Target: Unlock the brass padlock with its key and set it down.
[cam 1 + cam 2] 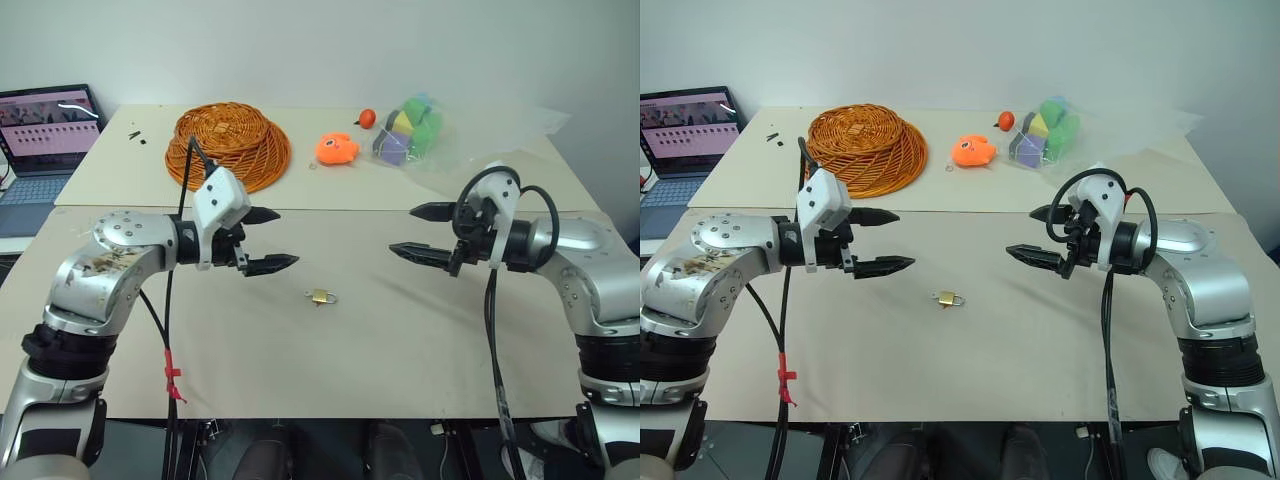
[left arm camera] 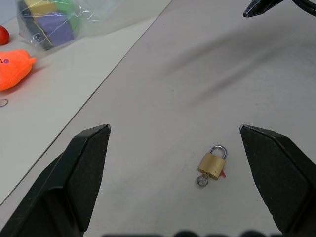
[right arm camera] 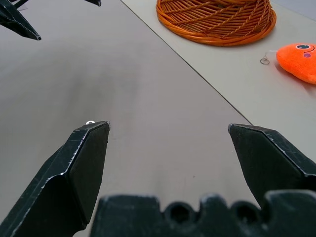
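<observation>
Opening step, nothing grasped: our left gripper and right gripper hover wide open, empty. The padlock lies on the table below, between them. Next we must lower one gripper precisely onto it.

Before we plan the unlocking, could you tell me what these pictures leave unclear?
- brass padlock: whether its shackle is locked is too small to tell in the head views, but the left wrist view shows it closed.
- key: a small ring and red bit sit under the body; the blade is hidden.
- laptop: cut off by the head views' edge.
</observation>
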Tool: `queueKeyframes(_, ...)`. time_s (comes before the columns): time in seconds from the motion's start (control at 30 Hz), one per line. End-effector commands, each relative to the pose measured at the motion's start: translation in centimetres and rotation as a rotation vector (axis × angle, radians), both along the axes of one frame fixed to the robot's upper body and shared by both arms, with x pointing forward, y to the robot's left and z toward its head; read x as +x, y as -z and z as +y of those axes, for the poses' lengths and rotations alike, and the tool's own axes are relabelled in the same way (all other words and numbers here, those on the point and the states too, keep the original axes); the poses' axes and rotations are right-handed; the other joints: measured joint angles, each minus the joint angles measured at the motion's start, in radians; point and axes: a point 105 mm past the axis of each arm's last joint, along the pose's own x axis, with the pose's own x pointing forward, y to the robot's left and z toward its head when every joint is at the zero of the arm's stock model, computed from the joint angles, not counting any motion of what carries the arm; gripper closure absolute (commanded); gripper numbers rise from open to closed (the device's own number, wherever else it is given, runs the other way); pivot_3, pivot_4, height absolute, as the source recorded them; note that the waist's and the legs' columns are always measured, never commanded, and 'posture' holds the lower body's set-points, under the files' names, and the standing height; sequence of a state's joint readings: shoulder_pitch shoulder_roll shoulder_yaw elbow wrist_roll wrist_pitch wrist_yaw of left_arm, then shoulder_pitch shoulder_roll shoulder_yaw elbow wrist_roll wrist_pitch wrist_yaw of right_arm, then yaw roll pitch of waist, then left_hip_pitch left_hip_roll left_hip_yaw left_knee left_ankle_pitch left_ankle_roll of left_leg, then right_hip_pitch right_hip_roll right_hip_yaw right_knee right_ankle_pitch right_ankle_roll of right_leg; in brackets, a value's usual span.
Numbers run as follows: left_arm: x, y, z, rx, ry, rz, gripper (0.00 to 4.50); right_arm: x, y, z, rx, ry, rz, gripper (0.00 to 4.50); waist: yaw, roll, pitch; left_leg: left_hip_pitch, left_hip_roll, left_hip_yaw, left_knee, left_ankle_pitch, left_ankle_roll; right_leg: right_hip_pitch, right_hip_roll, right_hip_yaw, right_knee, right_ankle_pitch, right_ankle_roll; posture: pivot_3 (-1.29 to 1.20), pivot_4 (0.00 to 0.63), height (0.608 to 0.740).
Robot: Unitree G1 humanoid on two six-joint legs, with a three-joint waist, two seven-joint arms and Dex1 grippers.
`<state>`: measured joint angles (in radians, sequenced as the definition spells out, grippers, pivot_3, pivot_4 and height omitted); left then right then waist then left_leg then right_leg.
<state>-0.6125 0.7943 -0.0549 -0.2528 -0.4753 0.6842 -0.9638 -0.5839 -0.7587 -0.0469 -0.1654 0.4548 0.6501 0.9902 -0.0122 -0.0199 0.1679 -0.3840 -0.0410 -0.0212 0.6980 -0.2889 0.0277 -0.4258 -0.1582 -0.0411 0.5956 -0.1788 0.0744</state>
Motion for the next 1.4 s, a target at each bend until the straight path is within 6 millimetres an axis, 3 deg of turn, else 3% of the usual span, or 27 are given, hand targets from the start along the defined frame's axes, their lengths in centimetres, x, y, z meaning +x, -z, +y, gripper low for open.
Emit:
queueKeyframes(0.03, 0.1, -0.9, 0.1, -0.019, -0.002, -0.046, 0.03, -0.3, -1.2, -0.2, 0.0, 0.004, -0.064, 0.0, 0.0, 0.0, 0.0, 0.0, 0.0, 0.0, 0.0, 0.0, 0.0, 0.0, 0.0, 0.0, 0.0, 0.0, 0.0, 0.0, 0.15, 0.74)
queueKeyframes(0.13, 0.1, -1.4, 0.6, -0.044, -0.003, -0.022, 0.03, -0.6, -0.9, 0.2, -0.011, -0.017, -0.041, 0.0, 0.0, 0.0, 0.0, 0.0, 0.0, 0.0, 0.0, 0.0, 0.0, 0.0, 0.0, 0.0, 0.0, 0.0, 0.0, 0.0, 0.15, 0.74)
queueKeyframes(0.4, -0.2, -0.2, 1.5, 0.019, 0.023, 0.015, 0.03, -1.6, -1.0, 1.4, -0.048, -0.119, -0.023, 0.0, -0.001, 0.0, 0.0, 0.0, 0.0, 0.0, 0.001, 0.0, 0.0, 0.0, 0.0, 0.0, 0.001, 0.0, 0.0, 0.0, 0.15, 0.74)
queueKeyframes(0.5, -0.6, 0.4, 2.0, 0.088, 0.061, 0.009, 0.03, -2.3, 0.2, 2.5, -0.07, -0.193, 0.008, 0.0, -0.002, 0.0, 0.0, 0.0, 0.0, 0.0, 0.001, 0.0, 0.0, 0.0, 0.0, 0.0, 0.001, 0.0, 0.0, 0.0, 0.15, 0.74)
queueKeyframes(0.6, 1.1, 0.6, 4.2, 0.159, -0.023, -0.039, 0.03, -2.6, 2.0, 3.6, -0.114, -0.256, 0.029, 0.0, -0.002, 0.0, 0.0, 0.001, 0.0, 0.0, 0.001, 0.0, 0.0, 0.0, 0.0, 0.0, 0.001, 0.0, 0.0, 0.0, 0.15, 0.74)
queueKeyframes(0.7, 1.4, 0.6, 5.6, 0.2, -0.033, -0.053, 0.03, -2.3, 3.4, 5.0, -0.103, -0.299, 0.046, 0.0, -0.005, 0.0, 0.0, 0.001, 0.001, 0.001, 0.002, 0.0, 0.0, 0.0, 0.001, 0.0, 0.002, 0.0, 0.0, 0.0, 0.15, 0.74)
queueKeyframes(0.87, 0.9, 0.7, 5.7, 0.208, -0.017, -0.06, 0.03, -1.3, 5.2, 7.5, -0.043, -0.348, 0.074, 0.0, -0.004, 0.0, 0.0, 0.0, 0.001, 0.0, 0.002, 0.0, 0.0, 0.0, 0.001, 0.0, 0.002, 0.0, 0.0, 0.0, 0.15, 0.74)
queueKeyframes(1.13, 0.6, 0.7, 6.5, 0.204, -0.089, -0.088, 0.03, 0.4, 6.4, 9.0, 0.009, -0.354, 0.082, 0.0, -0.006, 0.0, 0.0, 0.0, 0.001, 0.0, 0.003, 0.0, -0.001, -0.001, 0.002, 0.0, 0.003, 0.0, 0.0, 0.0, 0.15, 0.74)
queueKeyframes(1.4, 0.4, 0.1, 7.0, 0.191, -0.145, -0.115, 0.03, 0.2, 8.4, 10.3, -0.001, -0.389, 0.1, 0.0, -0.006, 0.0, 0.0, 0.0, 0.002, 0.0, 0.003, 0.001, -0.002, -0.002, 0.003, 0.001, 0.006, 0.0, 0.0, 0.0, 0.15, 0.74)
